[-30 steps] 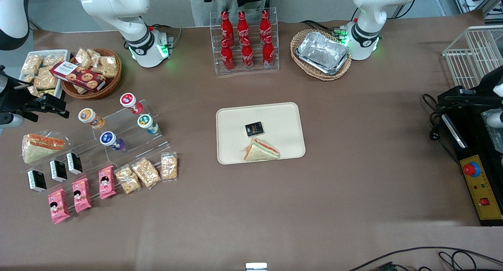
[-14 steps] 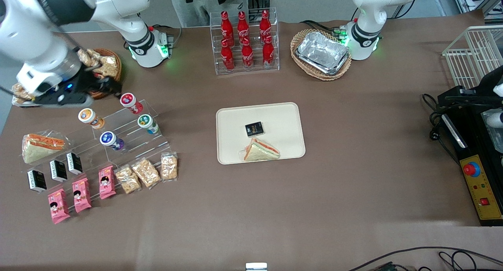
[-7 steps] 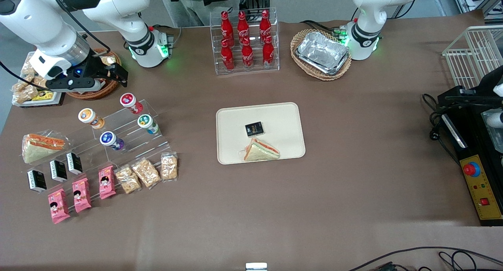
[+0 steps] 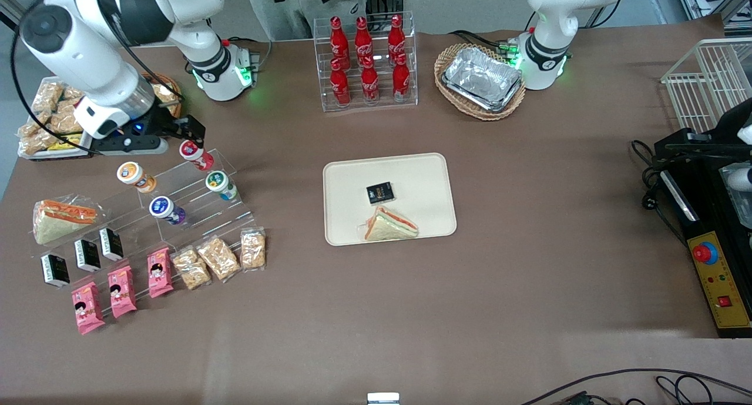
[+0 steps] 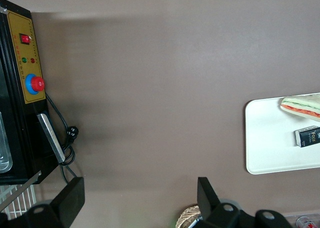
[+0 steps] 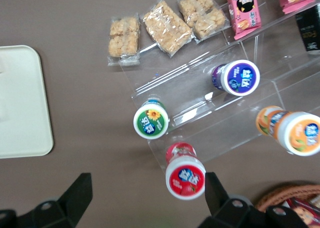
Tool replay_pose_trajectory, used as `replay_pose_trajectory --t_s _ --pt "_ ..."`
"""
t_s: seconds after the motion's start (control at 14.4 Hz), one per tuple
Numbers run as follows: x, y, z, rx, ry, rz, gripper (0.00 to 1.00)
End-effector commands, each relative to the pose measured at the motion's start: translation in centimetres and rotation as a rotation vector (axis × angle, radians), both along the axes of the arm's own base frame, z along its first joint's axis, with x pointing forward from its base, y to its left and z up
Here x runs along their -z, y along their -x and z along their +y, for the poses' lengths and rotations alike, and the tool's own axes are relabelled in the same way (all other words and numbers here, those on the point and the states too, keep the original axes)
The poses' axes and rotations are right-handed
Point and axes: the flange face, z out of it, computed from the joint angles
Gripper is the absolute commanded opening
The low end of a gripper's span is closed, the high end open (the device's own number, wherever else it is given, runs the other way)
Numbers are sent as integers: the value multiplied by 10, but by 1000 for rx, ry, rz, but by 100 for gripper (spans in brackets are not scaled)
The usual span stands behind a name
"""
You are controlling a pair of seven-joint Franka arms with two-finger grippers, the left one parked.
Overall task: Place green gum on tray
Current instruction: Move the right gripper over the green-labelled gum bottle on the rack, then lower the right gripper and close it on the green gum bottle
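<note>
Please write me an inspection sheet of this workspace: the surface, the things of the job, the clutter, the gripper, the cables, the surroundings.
Surface: brown table, no spills seen.
Job's things: green gum stands on the clear acrylic stand; cream tray holds a sandwich and a small black packet.
Clutter: red gum, orange gum and purple gum share the stand; cola bottles; foil trays in a basket.
Gripper: gripper open, empty, above the red gum, farther from the front camera than the green gum.
Cables: black cables beside the control box.
Surroundings: white wire rack.
</note>
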Motion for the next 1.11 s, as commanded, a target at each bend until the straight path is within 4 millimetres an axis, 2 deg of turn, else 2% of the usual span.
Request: replay_pose_trajectory --t_s 0.0,0.42,0.84,1.04 --pt "35 3 0 7 3 -36 100" --pt "77 -5 7 -5 8 -46 100" --pt "92 -13 7 -9 13 -58 100" --pt "106 -14 9 -13 10 -79 100"
